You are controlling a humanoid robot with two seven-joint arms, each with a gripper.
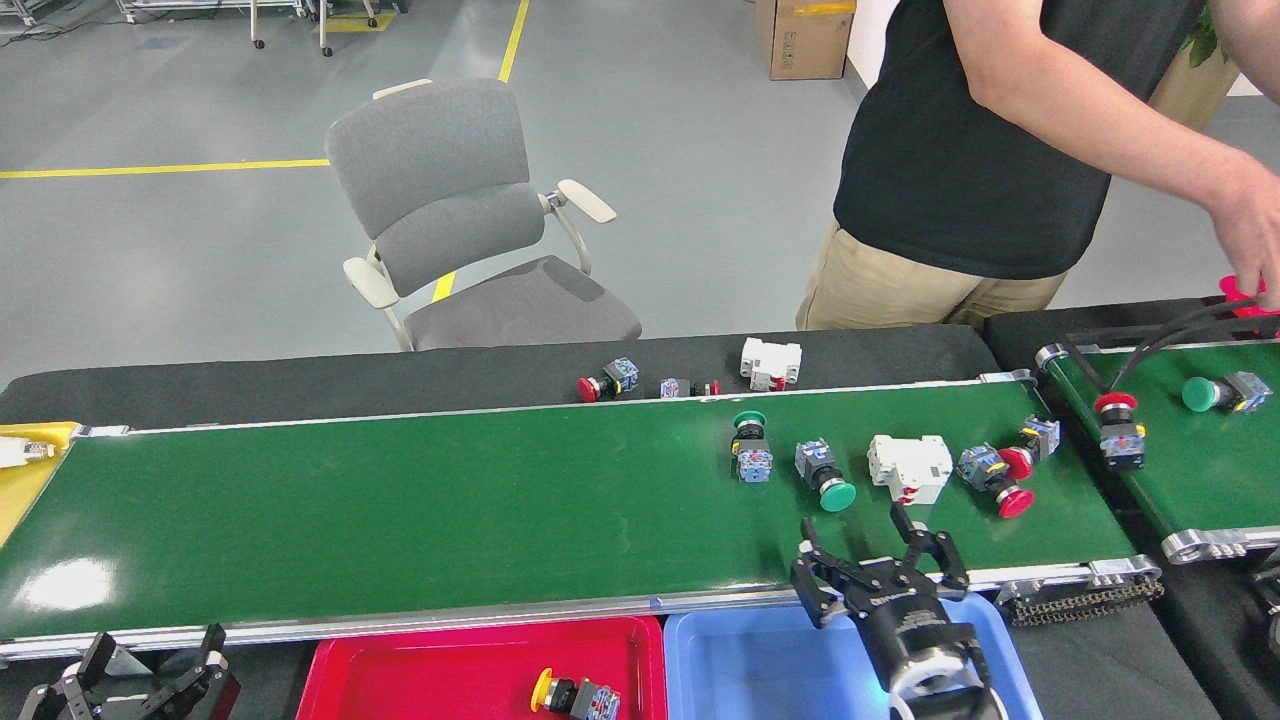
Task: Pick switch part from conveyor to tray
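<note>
Switch parts sit in a loose row on the conveyor (400,510), toward its right end: a green push-button lying with its cap pointing away, a second green push-button lying on its side (825,476), a white breaker block (909,467), and two red mushroom buttons (1003,468) touching each other. The right claw (880,560) hangs spread open and empty over the belt's near rail, above the blue tray (760,665), nearest the second green button and the white block. To do this well, I'd say it should commit to one part, likely the second green button, and close across the body rather than the round cap, coming down clear of the white block just beside it. The red tray (440,670) already holds a yellow-capped button (572,695). The left claw (150,670) rests low by the worktop edge, fingers apart. A person (960,160) stands behind.
</note>
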